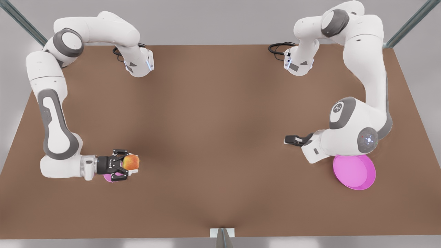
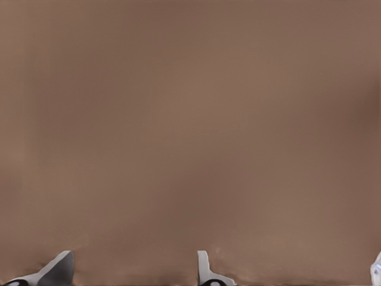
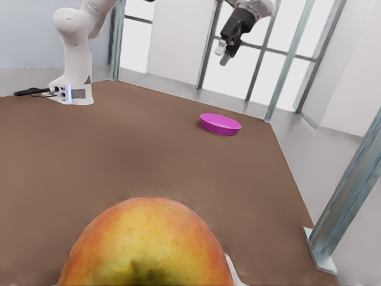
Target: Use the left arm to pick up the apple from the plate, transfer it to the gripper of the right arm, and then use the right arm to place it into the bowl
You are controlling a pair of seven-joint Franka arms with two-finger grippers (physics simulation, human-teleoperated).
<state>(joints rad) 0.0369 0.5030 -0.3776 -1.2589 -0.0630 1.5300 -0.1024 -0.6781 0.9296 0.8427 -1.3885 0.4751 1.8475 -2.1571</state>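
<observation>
The red-orange and yellow apple (image 1: pixel 132 161) is held above the table at the front view's left, with my right gripper (image 1: pixel 128 162) shut on it. In the right wrist view the apple (image 3: pixel 146 244) looms close. Under that gripper a sliver of the small pink-purple bowl (image 1: pixel 111 178) shows, mostly hidden. My left gripper (image 1: pixel 288 140) hovers at the front view's right, open with nothing in it; its fingertips (image 2: pixel 58 268) stand apart over bare table. The magenta plate (image 1: pixel 355 172) lies partly beneath the left arm, with nothing on it where it shows, and the plate (image 3: pixel 220 124) is seen far off.
The brown table (image 1: pixel 220 120) stretches wide between the two arms. Both arm bases (image 1: pixel 139 63) stand at the far edge with black cables. A metal post (image 1: pixel 222 237) rises at the near edge's middle. The left arm's gripper (image 3: pixel 235 30) hangs far off.
</observation>
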